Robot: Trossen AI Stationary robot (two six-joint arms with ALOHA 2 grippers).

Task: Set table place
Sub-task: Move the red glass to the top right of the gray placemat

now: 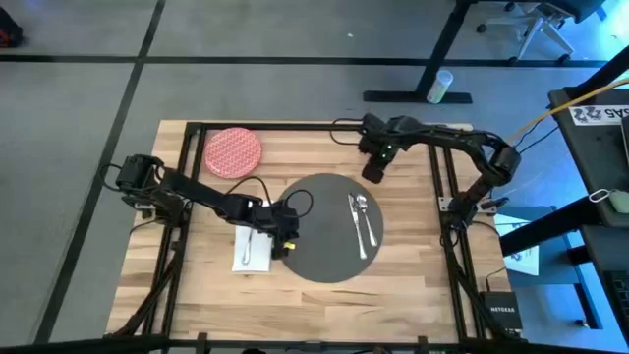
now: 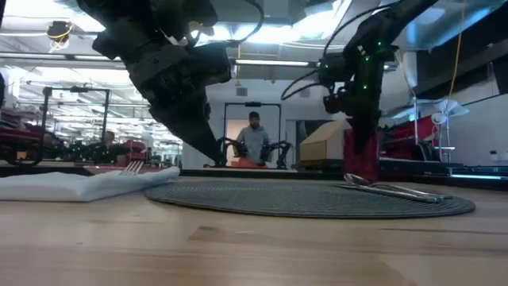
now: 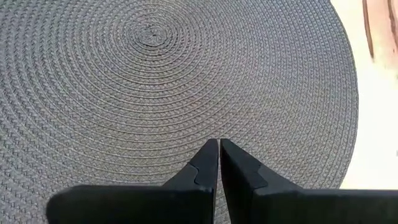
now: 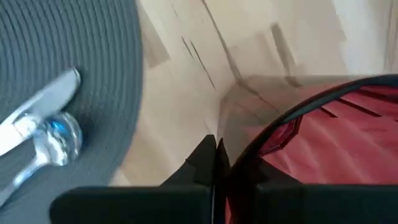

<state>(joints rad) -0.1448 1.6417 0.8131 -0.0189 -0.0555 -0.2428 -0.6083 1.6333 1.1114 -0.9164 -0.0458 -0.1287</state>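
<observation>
A dark grey round mat lies in the middle of the table. On its right part lie a knife and a spoon. A white napkin with a fork on it lies left of the mat. The red patterned plate sits at the far left. My left gripper is shut over the mat's left part, with nothing between its fingers. My right gripper is shut on a dark red cup just beyond the mat's far right edge. My left gripper points its shut tips down at the mat's weave; I cannot tell whether they touch it. My right gripper pinches the cup's wall at the rim, one finger inside and one outside, coming from above. The cup hangs upright below the fingers; I cannot tell whether its base is on the table.
The black metal frame runs along the table's edges. Bare wood shows at the near side and right of the mat. Beyond the far edge, in the room, stands a person among other arms and a cardboard box.
</observation>
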